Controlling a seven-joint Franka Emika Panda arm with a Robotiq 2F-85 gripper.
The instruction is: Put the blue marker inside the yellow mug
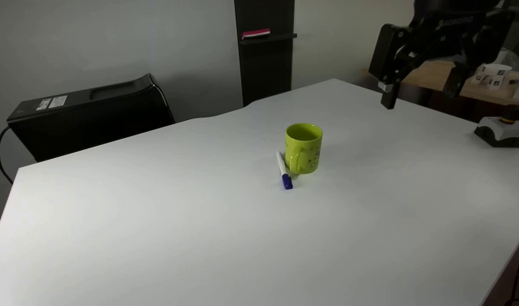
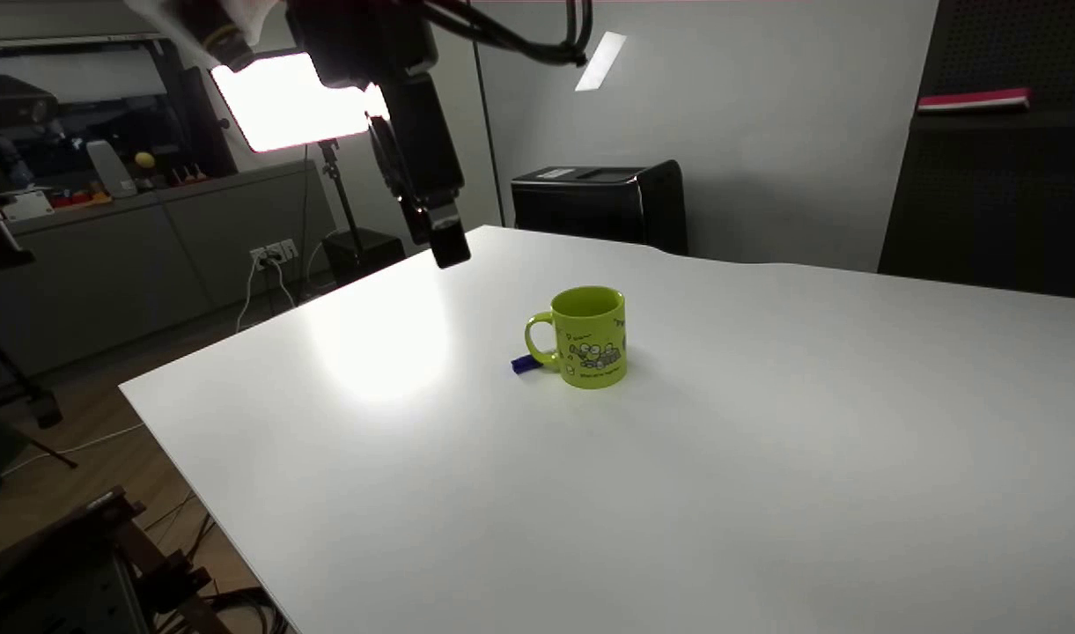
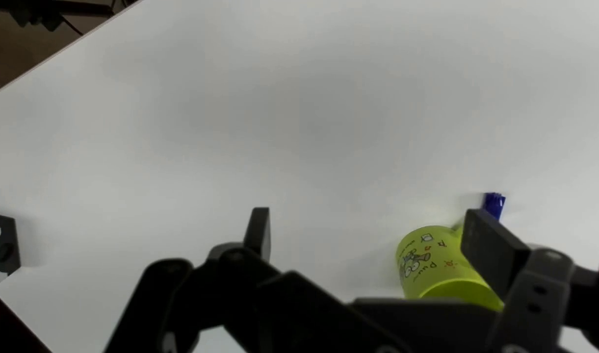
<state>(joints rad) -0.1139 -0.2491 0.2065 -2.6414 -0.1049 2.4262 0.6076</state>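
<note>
The yellow-green mug (image 1: 308, 153) stands upright on the white table in both exterior views (image 2: 592, 348). The blue marker (image 1: 283, 169) has a white body and a dark-blue cap and lies flat beside the mug, on its handle side. In an exterior view only its cap (image 2: 526, 364) shows behind the handle. My gripper (image 1: 421, 92) is open and empty, well above the table and apart from both things. In the wrist view, between the fingers (image 3: 370, 230), the mug (image 3: 427, 255) shows partly behind the right finger. That finger also hides most of the marker (image 3: 494, 203).
A grey and black button box (image 1: 501, 131) sits at the table's edge. A black bin-like box (image 1: 102, 114) stands beyond the table's far edge. The white table (image 1: 157, 238) ends in a straight edge beside the floor.
</note>
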